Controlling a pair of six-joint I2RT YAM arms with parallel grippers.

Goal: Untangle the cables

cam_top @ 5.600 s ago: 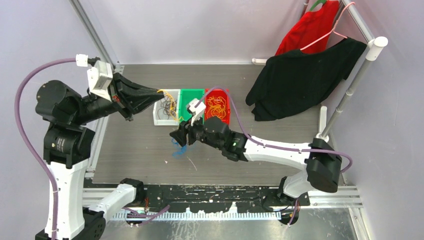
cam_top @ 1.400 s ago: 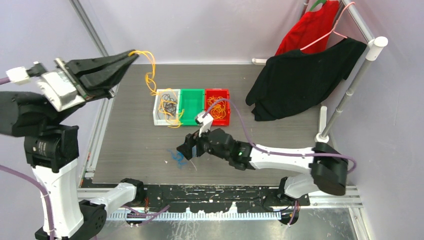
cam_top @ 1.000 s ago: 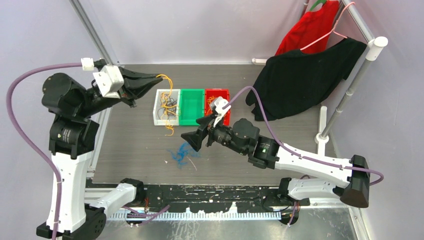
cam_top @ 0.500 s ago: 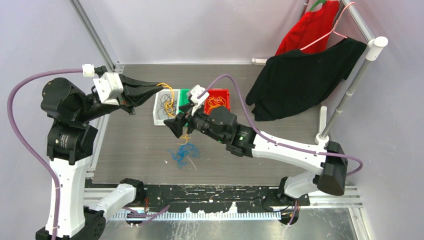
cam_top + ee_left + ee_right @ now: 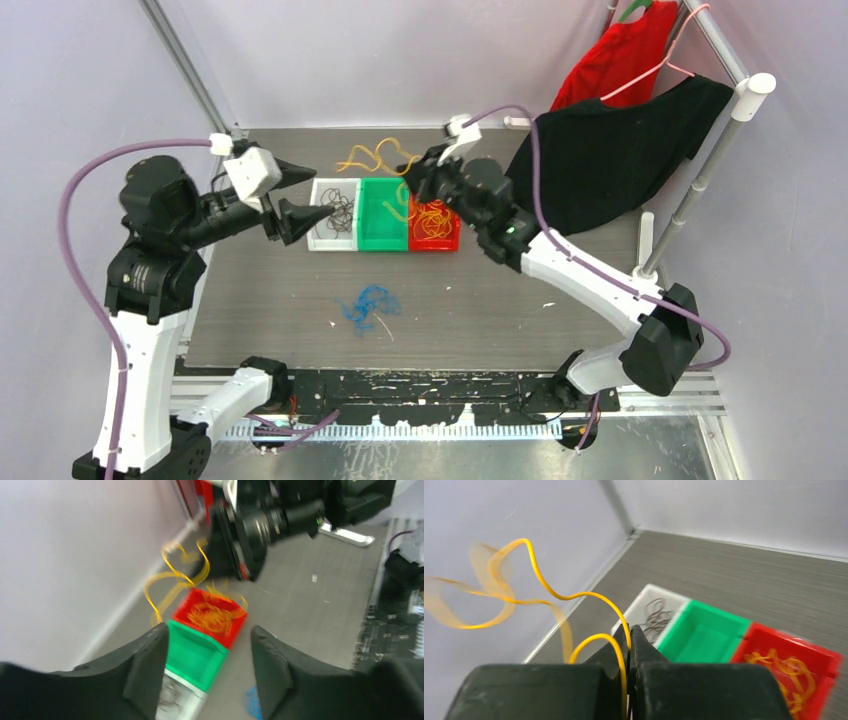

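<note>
top external: orange cable (image 5: pixel 372 160) lengthwise left-right

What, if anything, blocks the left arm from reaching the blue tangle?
Probably nothing, likely yes: the left fingers are open and empty, the blue tangle lies exposed on the table, and the right fingers, clamping an orange cable, are away over the bins.

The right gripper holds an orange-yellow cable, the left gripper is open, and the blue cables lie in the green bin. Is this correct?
No. The blue cables lie on the table, in front of the green bin, as the top external view shows. The right gripper does hold the orange-yellow cable, and the left gripper is open.
</note>
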